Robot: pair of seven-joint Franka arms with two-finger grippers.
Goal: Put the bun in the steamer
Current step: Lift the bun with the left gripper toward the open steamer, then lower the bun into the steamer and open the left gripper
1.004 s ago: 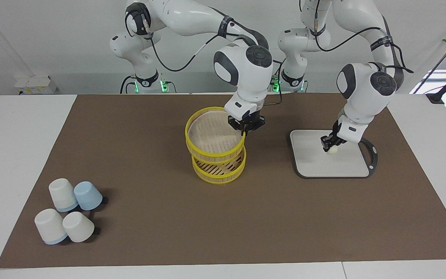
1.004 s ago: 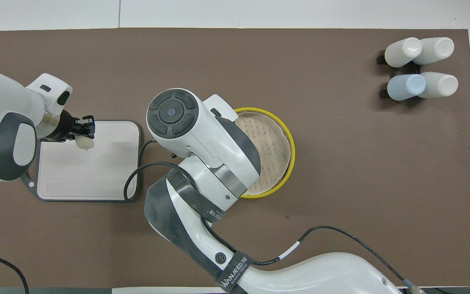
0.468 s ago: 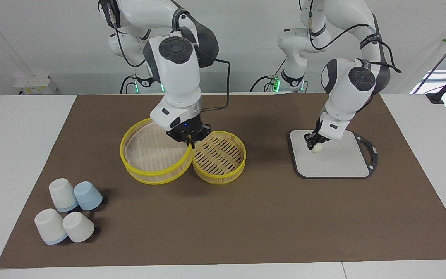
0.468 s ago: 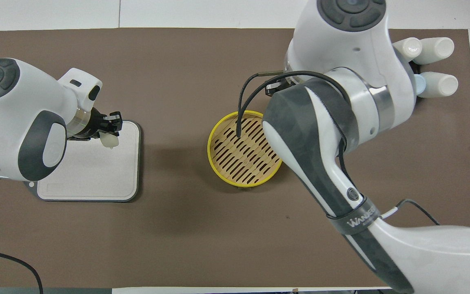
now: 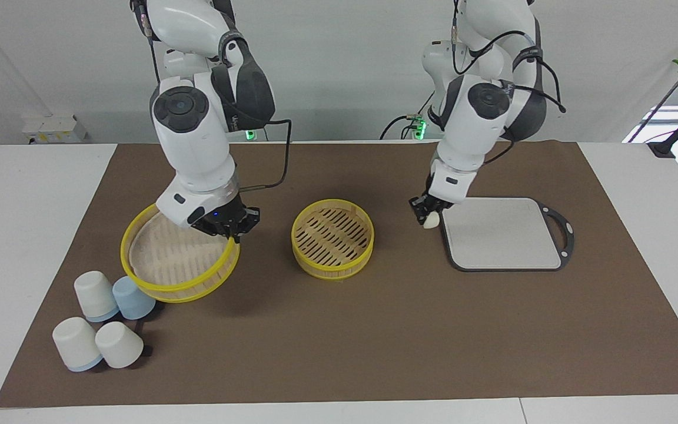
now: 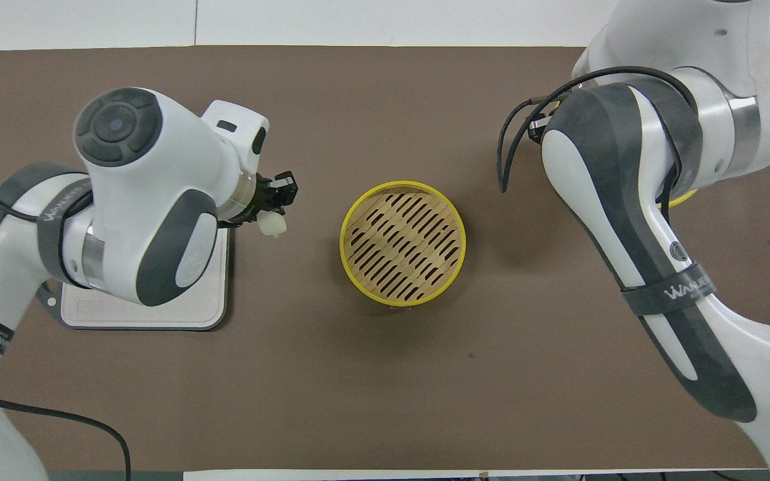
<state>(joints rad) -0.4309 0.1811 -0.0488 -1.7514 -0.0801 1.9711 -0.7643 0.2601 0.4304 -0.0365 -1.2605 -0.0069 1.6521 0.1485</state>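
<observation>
1. Hanging in my left tool [image 5: 425,217], the small cream-white oblong bun [image 5: 431,221] is pinched between the nearly closed fingers, up in the air over the brown mat [image 5: 374,330], at the edge of the flat grey-white board with a dark rim [image 5: 504,235] that faces the steamer.
2. I see the basket of the round steamer [image 5: 332,237], yellow-rimmed with a slatted floor, sitting uncovered on the mat mid-tabletop, between the two arms.
3. My right tool [image 5: 228,227] is clamped tight on the rim of the steamer's lid, holding that yellow-rimmed cover tilted above the mat toward the right arm's end.
4. Four overturned cups [image 5: 103,321], three white and one pale blue, cluster beside that raised lid, farther from the robots.
</observation>
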